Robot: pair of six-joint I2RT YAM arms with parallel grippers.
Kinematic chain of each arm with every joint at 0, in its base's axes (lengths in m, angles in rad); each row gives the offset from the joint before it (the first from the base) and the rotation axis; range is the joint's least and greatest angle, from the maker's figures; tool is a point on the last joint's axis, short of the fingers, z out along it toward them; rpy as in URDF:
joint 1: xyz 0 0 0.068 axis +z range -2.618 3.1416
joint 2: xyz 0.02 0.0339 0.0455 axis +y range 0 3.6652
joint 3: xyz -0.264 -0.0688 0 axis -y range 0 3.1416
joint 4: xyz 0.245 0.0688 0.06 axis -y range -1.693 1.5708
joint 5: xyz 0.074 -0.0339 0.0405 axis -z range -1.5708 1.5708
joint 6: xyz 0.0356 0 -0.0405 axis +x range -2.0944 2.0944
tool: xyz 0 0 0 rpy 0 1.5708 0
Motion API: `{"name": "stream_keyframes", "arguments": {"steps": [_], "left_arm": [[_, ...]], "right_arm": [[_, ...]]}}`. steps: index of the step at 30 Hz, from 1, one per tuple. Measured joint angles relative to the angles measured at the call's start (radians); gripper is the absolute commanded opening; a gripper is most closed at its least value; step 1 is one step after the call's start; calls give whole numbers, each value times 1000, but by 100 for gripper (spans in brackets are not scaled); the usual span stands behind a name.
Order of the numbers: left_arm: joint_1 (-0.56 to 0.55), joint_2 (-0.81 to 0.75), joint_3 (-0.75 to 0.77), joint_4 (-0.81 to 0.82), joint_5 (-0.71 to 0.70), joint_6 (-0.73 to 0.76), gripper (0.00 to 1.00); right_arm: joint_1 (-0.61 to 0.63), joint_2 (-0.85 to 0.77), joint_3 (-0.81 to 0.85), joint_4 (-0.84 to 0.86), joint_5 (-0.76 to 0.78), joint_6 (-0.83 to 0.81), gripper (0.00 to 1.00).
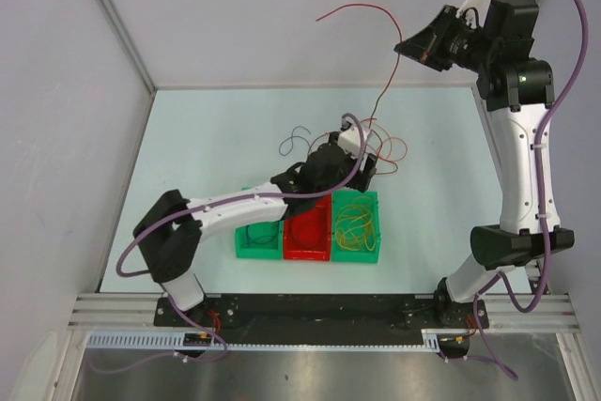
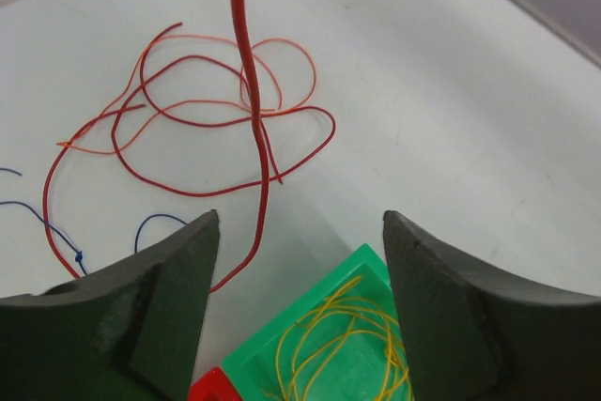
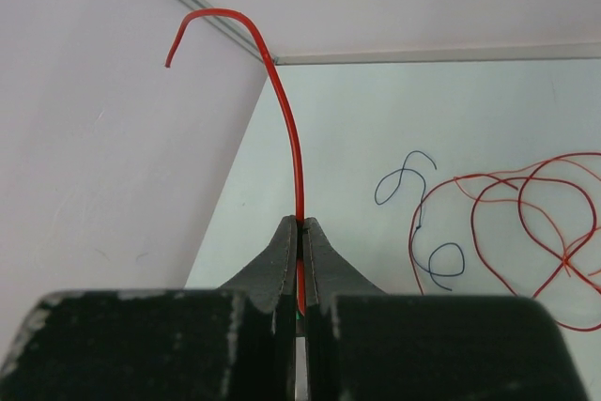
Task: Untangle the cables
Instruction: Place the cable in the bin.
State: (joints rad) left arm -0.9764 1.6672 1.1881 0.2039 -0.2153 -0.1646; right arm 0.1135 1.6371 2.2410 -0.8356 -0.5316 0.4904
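**Top view.** My right gripper (image 1: 402,47), high near the back wall, is clenched on a thin, glossy red cable (image 1: 388,82). The cable slants down to the tangle on the matte, pale table (image 1: 207,138).

**Right wrist view.** The flat black fingers (image 3: 282,260) are pressed together on that cable, and its free end curls over in a hook above them. A dark blue cable (image 3: 404,176) lies in loose loops on the table beyond.

**Left wrist view.** My left gripper (image 2: 300,232) stands released. Its blunt, scuffed black fingers are wide apart, and the red cable hangs between them, touching neither. Behind it, red loops and a finer orange cable (image 2: 282,42) overlap.

Three moulded plastic bins sit side by side. The right green bin (image 1: 377,224) holds coiled yellow cables (image 1: 355,223), and the red bin (image 1: 307,255) is beside it. The left green bin (image 1: 258,254) may hold a dark strand.
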Motion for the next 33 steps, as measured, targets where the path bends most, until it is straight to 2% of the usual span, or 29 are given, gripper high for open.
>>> {"name": "stream_keyframes", "arguments": {"steps": [2, 3, 5, 6, 14, 19, 23, 28, 33], "left_arm": [[-10, 45, 18, -1, -30, 14, 64], [-12, 65, 27, -2, -46, 19, 46], [-14, 104, 50, -6, -72, 36, 20], [-15, 120, 61, -7, -85, 40, 0], [-25, 119, 99, -81, -144, 53, 0], [-32, -42, 97, -180, -117, 55, 0], [-33, -234, 111, -240, -69, 63, 0], [-33, -362, 237, -312, -33, 70, 0], [-19, -371, 429, -381, -15, 79, 0]], "right_arm": [[-3, 1, 0, -2, 0, 3, 0], [-5, 1, 0, -3, -1, 4, 0], [-9, 1, 0, -5, -1, 6, 0], [-11, 1, 0, -5, -1, 6, 0], [-26, 6, -2, -4, 6, 5, 0], [-59, 45, -28, 10, 11, 7, 0], [-73, 95, -105, 50, 11, 18, 0], [-63, 127, -255, 103, 11, 35, 0], [-16, 124, -430, 183, 10, 52, 0]]}}
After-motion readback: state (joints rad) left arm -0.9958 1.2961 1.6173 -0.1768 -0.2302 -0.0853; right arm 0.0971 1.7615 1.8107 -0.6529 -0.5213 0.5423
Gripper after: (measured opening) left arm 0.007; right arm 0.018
